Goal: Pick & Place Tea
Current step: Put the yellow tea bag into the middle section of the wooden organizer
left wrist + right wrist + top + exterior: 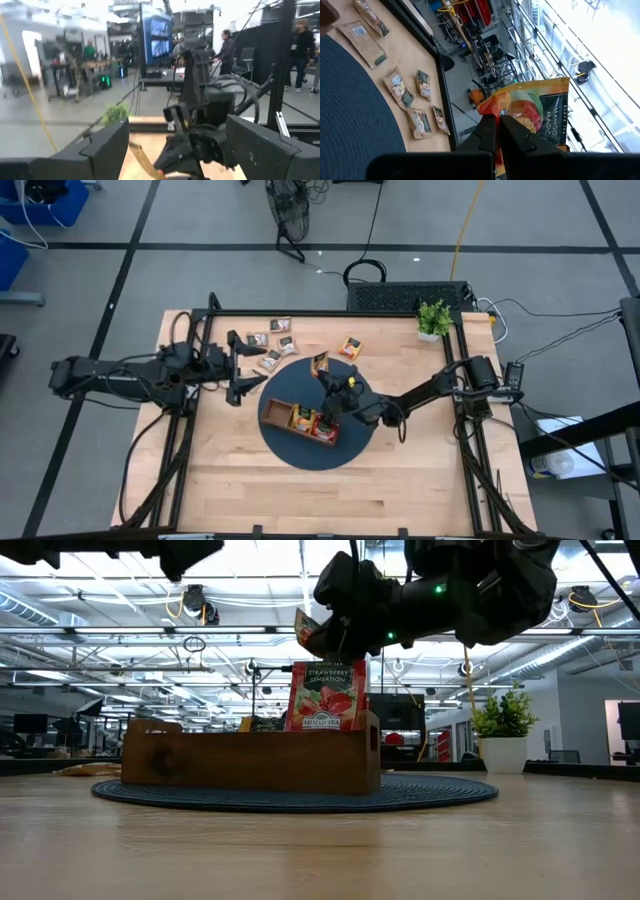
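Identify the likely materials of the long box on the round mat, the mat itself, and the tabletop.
Long three-compartment tray: apparently wood, matt brown, faint grain. Round dark blue mat: probably woven fabric or fibre; fine ribbing shows along its edge. Pale tabletop: looks like light wood boards, with visible plank lines and a smooth, slightly glossy finish.

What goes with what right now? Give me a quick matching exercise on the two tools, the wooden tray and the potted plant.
Things:
1. left tool
2. right tool
3. wooden tray
4. potted plant

States or places:
A. on the round dark mat
B. shut on an orange tea sachet
C. at the table's far right corner
D. open, empty, near the loose sachets

Pairs: 1-D, 2-B, 3-A, 4-C
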